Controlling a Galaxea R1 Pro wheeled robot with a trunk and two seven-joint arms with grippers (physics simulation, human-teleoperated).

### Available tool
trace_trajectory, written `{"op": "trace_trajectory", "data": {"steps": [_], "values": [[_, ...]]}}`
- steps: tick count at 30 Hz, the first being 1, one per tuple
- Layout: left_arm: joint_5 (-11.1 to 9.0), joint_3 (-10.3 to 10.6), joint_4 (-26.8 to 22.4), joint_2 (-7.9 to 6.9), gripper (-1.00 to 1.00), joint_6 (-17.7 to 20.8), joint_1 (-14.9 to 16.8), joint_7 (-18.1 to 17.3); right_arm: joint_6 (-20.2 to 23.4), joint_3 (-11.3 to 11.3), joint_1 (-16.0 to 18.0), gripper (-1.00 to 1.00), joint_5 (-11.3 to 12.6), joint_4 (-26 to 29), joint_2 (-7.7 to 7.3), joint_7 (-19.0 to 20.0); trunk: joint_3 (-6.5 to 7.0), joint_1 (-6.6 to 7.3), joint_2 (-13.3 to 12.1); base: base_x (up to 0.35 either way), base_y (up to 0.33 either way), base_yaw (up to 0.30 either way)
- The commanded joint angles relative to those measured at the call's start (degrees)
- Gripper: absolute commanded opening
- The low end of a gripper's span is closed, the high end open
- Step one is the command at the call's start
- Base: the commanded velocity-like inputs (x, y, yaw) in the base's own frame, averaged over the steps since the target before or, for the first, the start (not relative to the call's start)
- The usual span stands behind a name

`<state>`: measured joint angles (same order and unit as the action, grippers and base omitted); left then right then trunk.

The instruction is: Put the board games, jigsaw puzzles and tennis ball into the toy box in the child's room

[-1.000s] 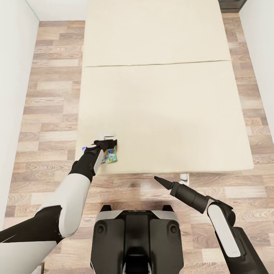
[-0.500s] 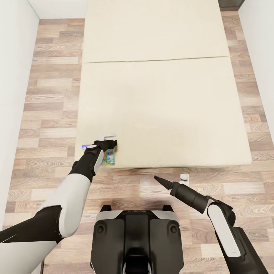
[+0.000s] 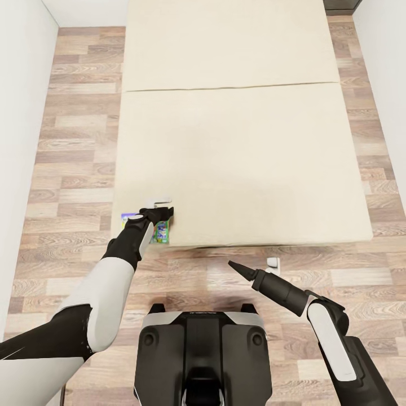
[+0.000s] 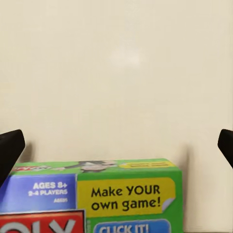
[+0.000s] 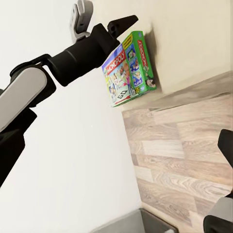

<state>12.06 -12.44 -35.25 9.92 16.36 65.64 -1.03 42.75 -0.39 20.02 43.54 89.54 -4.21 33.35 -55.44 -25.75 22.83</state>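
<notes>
Sitting at the near left corner of the bed [image 3: 237,146] is the Monopoly box [image 3: 161,232], the one with the green edge. You can read "Make YOUR own game!" on it in the left wrist view [image 4: 97,199], and the right wrist view [image 5: 128,68] shows its bright top with "MONOPOLY" on it. It lies flat on the beige mattress, close to the near edge, and part of it is hidden under your arm in the head view.

Your left gripper [image 3: 158,213] is right over the box. Its two black fingers are spread wide apart, one at each side of the left wrist view, and the box sits between them but lower down. The fingers [image 4: 8,153] do not touch the box, so the gripper grips nothing. In the right wrist view you can see the left gripper [image 5: 119,26] reaching over the top of the box, with one pointed finger sticking out past it.

Your right gripper [image 3: 234,266] hangs over the wood floor [image 3: 73,169], just near of the bed and well to the right of the box. It looks like one dark point in the head view, but its fingers are spread wide apart with nothing between them.

A small white thing [image 3: 273,263] lies on the floor just beside the right gripper. White walls [image 3: 17,141] stand on the left and the right of the bed.
</notes>
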Motion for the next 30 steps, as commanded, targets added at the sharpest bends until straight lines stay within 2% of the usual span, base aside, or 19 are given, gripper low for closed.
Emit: {"op": "trace_trajectory", "data": {"steps": [1, 17, 30], "values": [[0.51, -0.31, -0.09, 0.08, 1.0, 0.26, 0.02, -0.12, 0.38, -0.03, 0.02, 1.0, 0.23, 0.02, -0.01, -0.12, -0.06, -0.03, 0.09, -0.02, 0.0, 0.0], [0.51, -0.31, -0.08, 0.08, 1.0, 0.29, 0.02, -0.12, 0.4, 0.0, 0.03, 1.0, 0.23, 0.02, -0.01, -0.39, -0.06, -0.03, 0.09, -0.006, 0.0, 0.0], [0.5, -0.34, -0.08, 0.08, 1.0, 0.26, 0.02, -0.12, 0.4, 0.04, 0.04, 1.0, 0.23, 0.02, -0.01, -0.39, -0.06, -0.03, 0.09, -0.103, 0.0, 0.0]]}}
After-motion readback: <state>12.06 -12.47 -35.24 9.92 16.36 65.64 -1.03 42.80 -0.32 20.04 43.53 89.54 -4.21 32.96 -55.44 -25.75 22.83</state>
